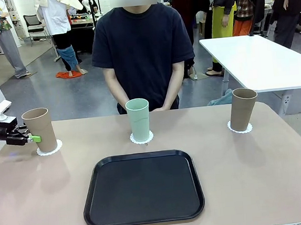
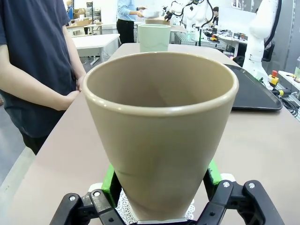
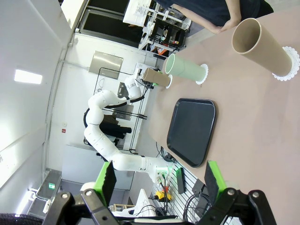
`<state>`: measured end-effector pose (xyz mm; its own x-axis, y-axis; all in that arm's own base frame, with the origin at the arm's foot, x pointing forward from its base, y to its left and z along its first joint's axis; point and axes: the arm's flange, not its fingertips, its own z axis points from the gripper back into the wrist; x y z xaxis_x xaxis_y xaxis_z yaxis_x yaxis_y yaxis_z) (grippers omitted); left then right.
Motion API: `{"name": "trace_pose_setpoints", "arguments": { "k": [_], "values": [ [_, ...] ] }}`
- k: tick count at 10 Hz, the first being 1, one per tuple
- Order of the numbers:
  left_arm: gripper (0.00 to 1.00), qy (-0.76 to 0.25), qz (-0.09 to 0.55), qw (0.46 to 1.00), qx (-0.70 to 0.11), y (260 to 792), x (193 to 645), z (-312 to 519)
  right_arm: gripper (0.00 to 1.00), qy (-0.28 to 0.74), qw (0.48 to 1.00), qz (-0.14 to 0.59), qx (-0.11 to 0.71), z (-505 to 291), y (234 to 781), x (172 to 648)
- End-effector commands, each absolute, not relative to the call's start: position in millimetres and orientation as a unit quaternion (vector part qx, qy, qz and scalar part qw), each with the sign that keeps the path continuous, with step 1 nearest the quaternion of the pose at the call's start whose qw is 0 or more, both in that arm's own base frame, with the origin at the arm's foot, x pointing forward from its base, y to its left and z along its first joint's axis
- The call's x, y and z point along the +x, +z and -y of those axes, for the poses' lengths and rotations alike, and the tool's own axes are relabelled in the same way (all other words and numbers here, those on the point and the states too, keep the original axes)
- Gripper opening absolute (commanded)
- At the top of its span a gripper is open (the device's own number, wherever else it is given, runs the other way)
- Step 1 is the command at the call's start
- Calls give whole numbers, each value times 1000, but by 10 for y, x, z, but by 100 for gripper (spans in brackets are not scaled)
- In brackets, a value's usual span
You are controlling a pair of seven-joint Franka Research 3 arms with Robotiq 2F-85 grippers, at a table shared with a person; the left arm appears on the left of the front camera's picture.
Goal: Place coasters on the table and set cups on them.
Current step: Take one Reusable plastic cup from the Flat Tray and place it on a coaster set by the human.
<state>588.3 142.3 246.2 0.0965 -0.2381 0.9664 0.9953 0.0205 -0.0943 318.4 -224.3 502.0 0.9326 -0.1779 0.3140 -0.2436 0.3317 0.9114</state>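
Note:
At the far left of the table (image 1: 251, 177) a tan cup (image 1: 40, 130) stands on a coaster (image 1: 49, 148). My left gripper (image 1: 32, 138) is shut on its lower part. In the left wrist view this cup (image 2: 161, 131) looms large, a green pad (image 2: 108, 183) pressing each side, with the coaster (image 2: 123, 206) under it. A mint green cup (image 1: 138, 119) stands on a coaster (image 1: 141, 138) at the far middle, and another tan cup (image 1: 243, 108) on a coaster (image 1: 240, 128) at the far right. My right gripper (image 3: 159, 183) hangs open and empty, well back from the table.
A black tray (image 1: 143, 188) lies empty at the near middle. A person stands at the far edge behind the green cup, hands clasped low. A white table (image 1: 262, 60) stands behind at the right.

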Motion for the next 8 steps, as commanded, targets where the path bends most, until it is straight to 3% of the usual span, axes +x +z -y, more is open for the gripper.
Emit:
{"name": "trace_pose_setpoints", "arguments": {
  "k": [1, 4, 5, 6, 8],
  "values": [
    [85, -535, 403, 584, -458, 2447, 5902, -1423, 100, 26, 791, 186, 582, 2253, 5034, 3187],
    [85, -541, 398, 586, -454, 2372, 5899, -1418, 100, 26, 791, 186, 582, 2253, 5034, 3187],
    [88, -544, 395, 584, -455, 2380, 5911, -1426, 100, 26, 791, 186, 582, 2253, 5034, 3187],
    [100, -547, 394, 582, -455, 2377, 5897, -1433, 100, 26, 791, 186, 582, 2253, 5034, 3187],
    [100, -553, 390, 580, -453, 2383, 5898, -1449, 100, 26, 791, 186, 582, 2253, 5034, 3187]
  ]
}}
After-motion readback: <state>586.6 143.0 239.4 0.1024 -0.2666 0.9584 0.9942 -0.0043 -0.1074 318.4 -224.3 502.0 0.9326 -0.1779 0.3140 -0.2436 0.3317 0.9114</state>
